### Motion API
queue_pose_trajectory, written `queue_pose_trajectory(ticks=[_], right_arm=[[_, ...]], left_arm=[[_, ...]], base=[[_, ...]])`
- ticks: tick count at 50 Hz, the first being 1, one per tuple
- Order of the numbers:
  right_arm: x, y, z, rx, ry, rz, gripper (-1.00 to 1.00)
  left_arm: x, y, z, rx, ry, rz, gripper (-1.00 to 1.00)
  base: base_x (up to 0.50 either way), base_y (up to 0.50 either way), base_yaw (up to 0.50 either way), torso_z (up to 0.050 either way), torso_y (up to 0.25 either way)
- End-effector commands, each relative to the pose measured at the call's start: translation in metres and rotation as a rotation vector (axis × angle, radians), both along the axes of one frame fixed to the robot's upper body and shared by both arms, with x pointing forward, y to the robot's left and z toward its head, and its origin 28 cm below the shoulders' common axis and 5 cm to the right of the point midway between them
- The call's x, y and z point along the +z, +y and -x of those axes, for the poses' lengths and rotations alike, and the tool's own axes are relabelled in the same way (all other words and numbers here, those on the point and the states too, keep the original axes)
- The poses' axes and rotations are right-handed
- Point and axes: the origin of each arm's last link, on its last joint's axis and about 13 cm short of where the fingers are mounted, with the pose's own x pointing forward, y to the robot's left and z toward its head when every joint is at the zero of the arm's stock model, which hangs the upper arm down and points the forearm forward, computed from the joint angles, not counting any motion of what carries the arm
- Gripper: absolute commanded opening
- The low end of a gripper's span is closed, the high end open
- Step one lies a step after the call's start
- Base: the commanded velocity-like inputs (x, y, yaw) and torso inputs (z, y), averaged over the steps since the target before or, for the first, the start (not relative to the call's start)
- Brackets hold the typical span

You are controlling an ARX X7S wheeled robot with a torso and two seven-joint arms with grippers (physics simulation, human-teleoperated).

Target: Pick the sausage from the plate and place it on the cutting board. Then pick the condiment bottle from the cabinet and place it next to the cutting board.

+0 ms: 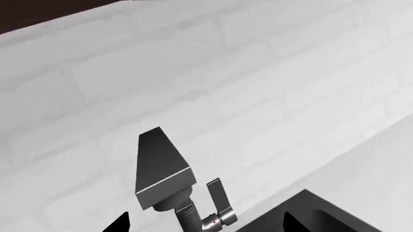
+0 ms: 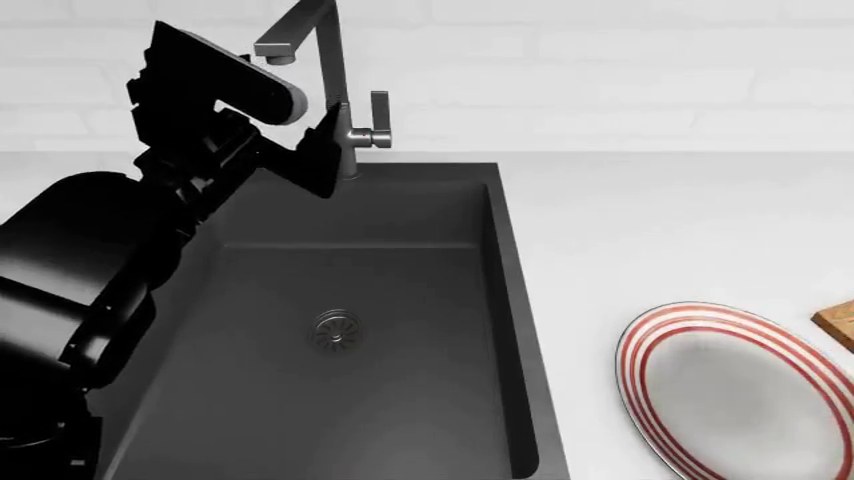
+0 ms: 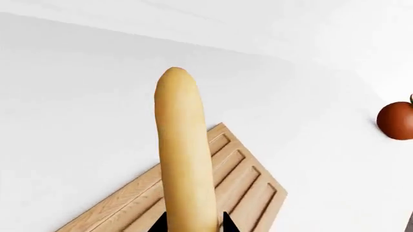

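The right gripper (image 3: 193, 223) is clenching the sausage (image 3: 184, 150) by one end, its two dark fingertips pressing either side, so the pale cylinder is projecting straight out ahead of the wrist camera with most of its length free. Holding it by the end is probably leaving the far tip clear to be lowered first and laid flat. Beneath it the cutting board (image 3: 239, 188) is lying on the white table (image 3: 77, 121), and the sausage is hanging over the board, apparently not yet touching it; I judge the first half of the task to be close to its release. A red round fruit (image 3: 395, 120) is sitting well apart from the board. In the head view the plate (image 2: 727, 395) is standing bare, which fits the sausage being in the gripper, and only a corner of the board is showing at the frame's edge. The left gripper (image 2: 318, 150) is parking up near the faucet (image 2: 334, 70) over the dark sink (image 2: 514, 330), out of the working area; whether it is released or clenched, I cannot tell. The condiment bottle and cabinet are not showing in any view.
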Motion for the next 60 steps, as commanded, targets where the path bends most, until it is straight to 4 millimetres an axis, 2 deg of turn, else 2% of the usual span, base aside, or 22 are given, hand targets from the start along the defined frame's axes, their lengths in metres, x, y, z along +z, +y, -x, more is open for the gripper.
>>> queue_pose_trajectory(ticks=[1,10,13,17,23,33,42,52,60], right_arm=[[-0.026,-0.010,-0.007,-0.110,-0.028,-0.033,-1.00],[-0.055,-0.028,-0.001,-0.142,-0.010,-0.095,-1.00],[-0.069,-0.032,0.006,-0.160,0.001,-0.120,-1.00],[-0.077,-0.035,0.017,-0.181,-0.002,-0.138,-1.00],[-0.082,-0.037,0.024,-0.192,-0.003,-0.157,-1.00],[-0.073,-0.030,0.016,-0.146,-0.024,-0.163,-1.00],[-0.074,-0.029,0.011,-0.126,-0.014,-0.168,-1.00],[-0.095,-0.031,0.011,-0.145,0.029,-0.207,-1.00],[-0.098,-0.032,0.014,-0.150,0.030,-0.211,-1.00]], left_arm=[[-0.004,-0.002,-0.001,0.004,0.013,-0.003,1.00],[-0.005,-0.003,-0.001,0.001,0.016,-0.006,1.00],[-0.005,-0.003,-0.001,0.002,0.017,-0.005,1.00],[-0.006,-0.003,-0.001,0.004,0.017,-0.005,1.00],[-0.005,-0.004,0.000,0.002,0.017,-0.002,1.00],[-0.007,-0.003,0.000,0.000,0.019,0.004,1.00],[-0.008,-0.003,-0.001,0.000,0.022,0.006,1.00],[-0.009,-0.002,-0.001,0.002,0.024,0.006,1.00],[-0.011,-0.001,-0.001,0.005,0.028,0.007,1.00]], base=[[0.00,0.00,0.00,0.000,0.000],[0.00,0.00,0.00,0.000,0.000],[0.00,0.00,0.00,0.000,0.000],[0.00,0.00,0.00,0.000,0.000],[0.00,0.00,0.00,0.000,0.000],[0.00,0.00,0.00,0.000,0.000],[0.00,0.00,0.00,0.000,0.000],[0.00,0.00,0.00,0.000,0.000],[0.00,0.00,0.00,0.000,0.000]])
